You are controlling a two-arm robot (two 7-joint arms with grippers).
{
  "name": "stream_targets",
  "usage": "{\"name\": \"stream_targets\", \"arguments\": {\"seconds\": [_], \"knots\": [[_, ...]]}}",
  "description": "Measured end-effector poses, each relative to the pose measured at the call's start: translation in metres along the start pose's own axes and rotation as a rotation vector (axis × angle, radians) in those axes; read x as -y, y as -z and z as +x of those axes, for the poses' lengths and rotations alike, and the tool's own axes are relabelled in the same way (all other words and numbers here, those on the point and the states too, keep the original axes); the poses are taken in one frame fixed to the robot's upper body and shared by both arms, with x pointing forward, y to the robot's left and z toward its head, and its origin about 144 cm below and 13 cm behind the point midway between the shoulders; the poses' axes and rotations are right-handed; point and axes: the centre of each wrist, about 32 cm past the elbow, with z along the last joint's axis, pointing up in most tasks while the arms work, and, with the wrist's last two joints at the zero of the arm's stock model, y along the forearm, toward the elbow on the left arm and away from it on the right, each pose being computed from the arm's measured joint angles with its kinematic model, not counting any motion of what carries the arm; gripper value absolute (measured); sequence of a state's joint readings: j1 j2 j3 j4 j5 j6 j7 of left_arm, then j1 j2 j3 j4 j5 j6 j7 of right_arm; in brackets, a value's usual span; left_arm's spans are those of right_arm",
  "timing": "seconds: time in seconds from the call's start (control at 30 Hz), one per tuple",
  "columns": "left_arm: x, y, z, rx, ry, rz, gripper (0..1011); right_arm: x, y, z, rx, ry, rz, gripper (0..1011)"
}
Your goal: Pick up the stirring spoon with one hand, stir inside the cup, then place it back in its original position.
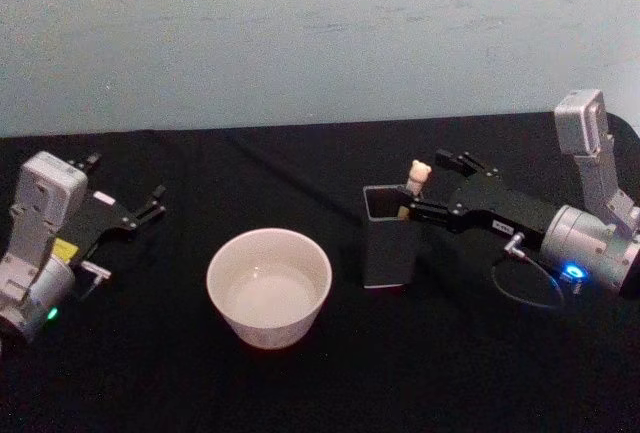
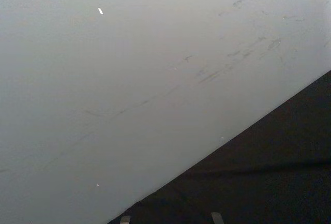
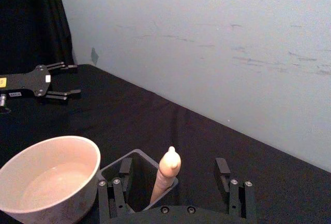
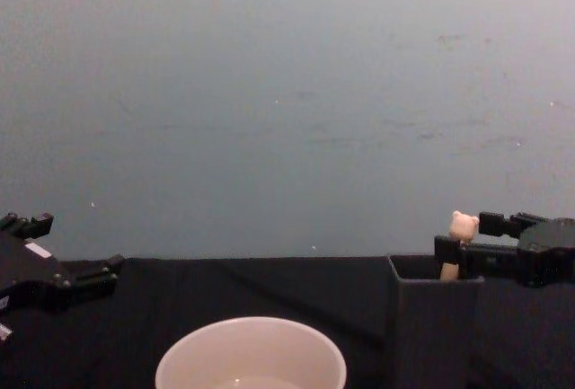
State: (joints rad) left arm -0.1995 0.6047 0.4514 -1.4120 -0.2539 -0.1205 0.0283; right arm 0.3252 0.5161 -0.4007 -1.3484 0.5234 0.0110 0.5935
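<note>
Fingers [image 3: 222,168] of right gripper [image 1: 430,188] are apart, one each side of the stirring spoon [image 1: 419,171] handle, not clamped on it. Spoon stands in the dark grey holder [image 1: 390,243], right of ctr in head view, w/ bear head poking above the rim. Cup [image 1: 268,288] sits at lower ctr, near holder but apart from it. Left gripper [image 1: 150,208] is parked at left of worktop [image 1: 480,373], fingers apart too. Likely risks: closing off-ctr shoves the leaning handle aside and misses it; a finger catching the holder rim could tip or drag it; a weak pinch on the smooth handle lets the spoon slip on lift.
</note>
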Motion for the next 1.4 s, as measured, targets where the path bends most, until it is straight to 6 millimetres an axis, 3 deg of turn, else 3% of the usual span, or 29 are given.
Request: {"name": "stream_targets", "arguments": {"seconds": [0.2, 0.37, 1.07, 1.4], "knots": [[0.0, 0.0, 0.0, 0.0, 0.0, 0.0, 1001, 0.0001, 0.0001, -0.0001, 0.0, 0.0, 0.0, 997], [0.0, 0.0, 0.0, 0.0, 0.0, 0.0, 1001, 0.0001, 0.0002, -0.0001, 0.001, 0.0, 0.0, 911], [0.0, 0.0, 0.0, 0.0, 0.0, 0.0, 1001, 0.0001, 0.0002, -0.0001, 0.001, 0.0, 0.001, 257], [0.0, 0.0, 0.0, 0.0, 0.0, 0.0, 1001, 0.0001, 0.0002, -0.0001, 0.0, 0.0, 0.001, 221]]}}
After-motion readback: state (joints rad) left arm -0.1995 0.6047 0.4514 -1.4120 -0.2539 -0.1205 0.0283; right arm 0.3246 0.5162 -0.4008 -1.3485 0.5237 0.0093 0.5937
